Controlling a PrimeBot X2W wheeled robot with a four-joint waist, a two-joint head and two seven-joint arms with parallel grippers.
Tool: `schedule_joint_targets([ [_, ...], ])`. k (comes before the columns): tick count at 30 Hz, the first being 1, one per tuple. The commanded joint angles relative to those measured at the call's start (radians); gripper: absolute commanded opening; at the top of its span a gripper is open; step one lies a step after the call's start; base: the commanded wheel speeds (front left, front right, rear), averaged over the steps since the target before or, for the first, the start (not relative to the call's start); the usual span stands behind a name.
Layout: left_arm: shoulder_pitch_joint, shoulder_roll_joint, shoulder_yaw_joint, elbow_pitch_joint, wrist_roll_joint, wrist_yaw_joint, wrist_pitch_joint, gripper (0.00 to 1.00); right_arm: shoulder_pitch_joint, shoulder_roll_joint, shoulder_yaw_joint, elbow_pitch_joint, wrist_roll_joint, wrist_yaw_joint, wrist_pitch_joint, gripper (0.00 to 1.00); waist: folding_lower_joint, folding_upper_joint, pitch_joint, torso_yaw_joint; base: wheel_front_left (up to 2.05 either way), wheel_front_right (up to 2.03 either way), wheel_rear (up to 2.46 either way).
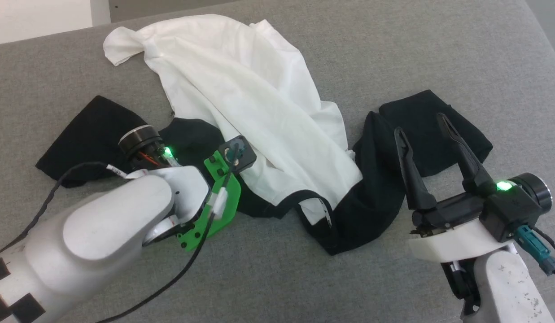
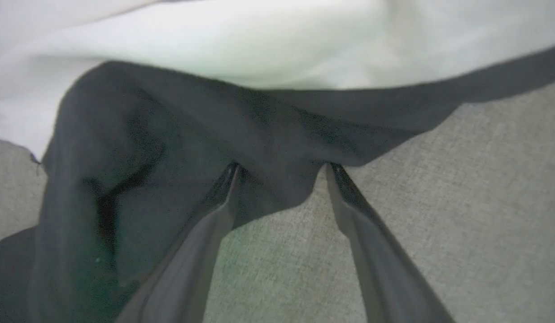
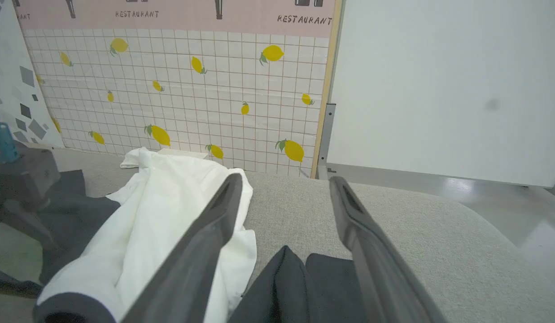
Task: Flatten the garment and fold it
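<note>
The garment lies crumpled on the grey cushioned surface [image 1: 277,278]. Its white body [image 1: 241,89] runs from the far left down to the middle, with one black sleeve [image 1: 86,134] on the left and another [image 1: 439,130] on the right. My left arm [image 1: 124,215] reaches down onto the black cloth by the collar. In the left wrist view my left gripper [image 2: 282,169] is open, its tips straddling a lobe of the black edge [image 2: 277,134]. My right gripper [image 1: 423,123] stands open above the right sleeve [image 3: 299,287], with nothing between its fingers [image 3: 214,224].
Behind the surface stands a tiled wall panel printed with lemons [image 3: 178,89], and beside it a plain white wall [image 3: 439,80]. The surface rounds off at its far right edge [image 3: 483,224] towards a shiny floor [image 3: 542,224]. A black cable [image 1: 71,172] trails from my left wrist.
</note>
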Motion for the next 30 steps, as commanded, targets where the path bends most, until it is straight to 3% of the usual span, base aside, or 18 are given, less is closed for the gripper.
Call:
schedule_joint_targets([
  [1,0.061,0.011,-0.027,0.013,-0.008,-0.003,-0.022,0.0,-0.016,-0.006,-0.005,0.005,0.001,-0.002,-0.006,1.0,0.0,-0.0001,-0.018,0.013,0.0,0.0,0.0],
  [7,0.047,0.091,-0.024,0.046,-0.064,-0.003,-0.265,0.0,-0.023,-0.083,-0.012,0.024,0.0,-0.002,-0.006,1.0,0.0,-0.0001,-0.097,0.06,0.0,0.0,0.0],
  [10,0.069,0.144,-0.006,0.066,-0.092,-0.003,-0.373,0.0,-0.031,-0.169,0.009,0.028,0.001,-0.002,0.005,1.0,0.0,-0.0001,-0.138,0.09,0.0,0.0,0.0],
  [13,0.106,0.178,0.016,0.067,-0.11,0.015,-0.44,0.0,-0.049,-0.289,0.083,0.028,0.044,-0.002,0.086,1.0,0.0,-0.0001,-0.169,0.121,0.0,0.0,0.0],
  [18,0.175,0.192,0.019,0.06,-0.133,0.049,-0.491,0.0,-0.116,-0.578,0.383,-0.026,0.238,-0.002,0.351,1.0,0.0,-0.0001,-0.2,0.165,0.0,0.0,0.0],
  [22,0.21,0.172,0.015,0.07,-0.143,0.06,-0.507,0.0,-0.218,-0.714,0.595,-0.077,0.39,-0.002,0.578,1.0,0.0,-0.0001,-0.204,0.184,0.0,0.0,0.0],
  [25,0.213,0.148,0.012,0.086,-0.138,0.059,-0.515,0.0,-0.308,-0.762,0.737,-0.077,0.475,-0.002,0.729,1.0,0.0,-0.0001,-0.196,0.2,0.0,0.0,0.0],
  [30,0.204,0.118,0.011,0.109,-0.137,0.053,-0.525,0.0,-0.44,-0.748,0.885,0.004,0.564,-0.002,0.822,1.0,0.0,-0.0001,-0.17,0.222,0.0,0.0,0.0],
])
